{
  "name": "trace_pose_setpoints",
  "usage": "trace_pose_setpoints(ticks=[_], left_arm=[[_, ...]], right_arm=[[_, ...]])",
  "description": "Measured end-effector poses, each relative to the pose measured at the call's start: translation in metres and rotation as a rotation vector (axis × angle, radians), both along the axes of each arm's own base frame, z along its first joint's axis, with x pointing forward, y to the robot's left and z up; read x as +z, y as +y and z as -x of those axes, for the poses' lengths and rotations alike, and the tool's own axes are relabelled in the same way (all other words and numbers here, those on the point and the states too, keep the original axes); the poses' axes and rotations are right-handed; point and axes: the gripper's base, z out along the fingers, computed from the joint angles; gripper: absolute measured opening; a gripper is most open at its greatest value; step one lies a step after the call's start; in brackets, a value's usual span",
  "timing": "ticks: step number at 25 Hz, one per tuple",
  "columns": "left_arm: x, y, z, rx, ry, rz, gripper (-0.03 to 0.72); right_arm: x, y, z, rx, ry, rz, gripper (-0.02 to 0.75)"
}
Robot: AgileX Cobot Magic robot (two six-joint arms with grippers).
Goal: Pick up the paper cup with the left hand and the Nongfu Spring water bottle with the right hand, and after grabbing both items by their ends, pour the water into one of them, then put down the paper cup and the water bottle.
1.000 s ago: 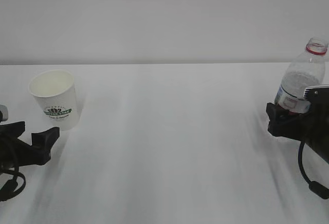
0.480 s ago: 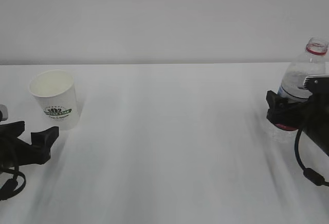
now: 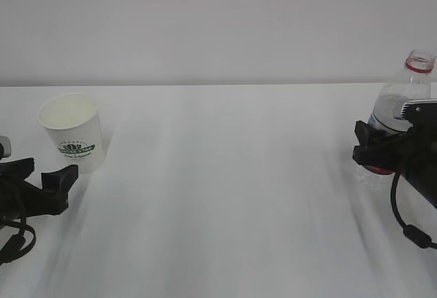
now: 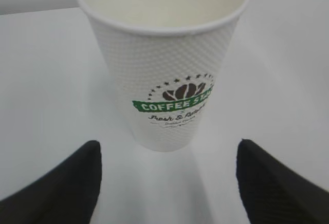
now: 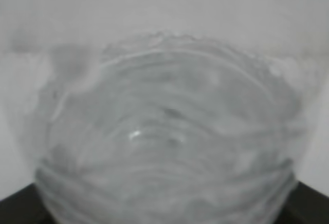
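The pick-up step is in hand. At left of the exterior frame, the left hand [image 3: 48,183] holds its jaws spread just short of the paper cup [image 3: 71,132], upright on the counter [image 3: 225,195]. At right, the right hand [image 3: 374,153] straddles the Nongfu Spring water bottle [image 3: 404,100] (whether pinching yet, I cannot tell). Next: advance left, close both.

Left hand [image 3: 42,175] low, fingers spread wide. Right hand [image 3: 372,153] level, fingers forward; grip unclear.
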Motion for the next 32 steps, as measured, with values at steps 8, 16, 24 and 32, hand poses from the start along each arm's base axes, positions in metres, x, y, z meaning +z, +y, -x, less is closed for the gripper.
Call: trace_pose_setpoints(ticks=[8, 16, 24, 32], left_arm=[[0.0, 0.0, 0.0, 0.0, 0.0, 0.0, 0.593], [0.001, -0.002, -0.003, -0.01, -0.012, 0.002, 0.591], [0.001, -0.003, -0.008, -0.021, -0.018, 0.002, 0.591], [-0.015, -0.006, -0.019, -0.021, 0.017, -0.004, 0.591]], right_arm=[[0.0, 0.014, 0.002, 0.163, -0.002, 0.025, 0.524], [0.006, 0.022, 0.005, 0.265, 0.022, 0.028, 0.524], [0.015, 0.025, 0.008, 0.311, 0.042, 0.037, 0.523], [0.026, 0.028, 0.009, 0.34, 0.009, 0.019, 0.522]])
